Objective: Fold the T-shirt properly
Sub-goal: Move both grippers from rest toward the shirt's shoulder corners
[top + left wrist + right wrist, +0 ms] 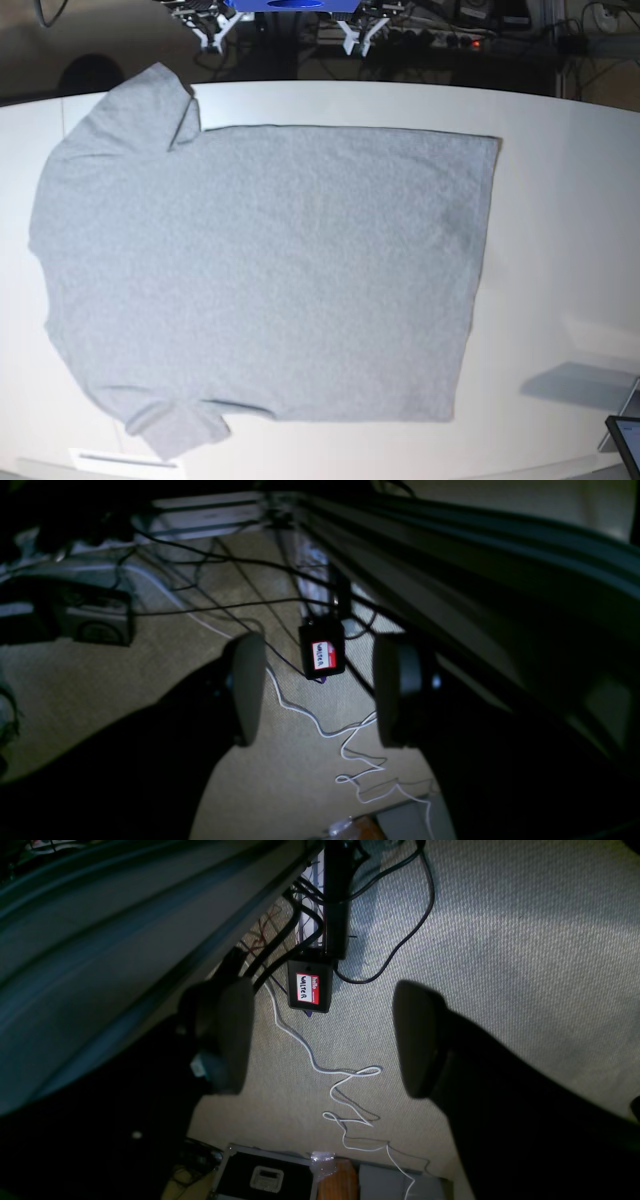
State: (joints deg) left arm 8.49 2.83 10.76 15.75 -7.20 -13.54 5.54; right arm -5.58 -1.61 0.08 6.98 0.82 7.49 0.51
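Observation:
The T-shirt [270,270] lies spread flat on the white table [560,200] in the base view, plain grey side up, sleeves at the left and straight hem at the right. Both arms appear at the top edge of that view. In the left wrist view my left gripper [322,690] hangs open beside the dark table edge [450,580], over carpet, with nothing between its fingers [247,687]. My right gripper [322,1037] is likewise open and empty above the floor, its fingers [417,1037] wide apart. No shirt fabric shows in either wrist view.
A black box with a red name tag [310,987] hangs among black cables below the table. A white cable [345,1090] trails over the carpet. Cases [265,1175] sit on the floor. A screen corner [625,440] pokes in at the table's near right.

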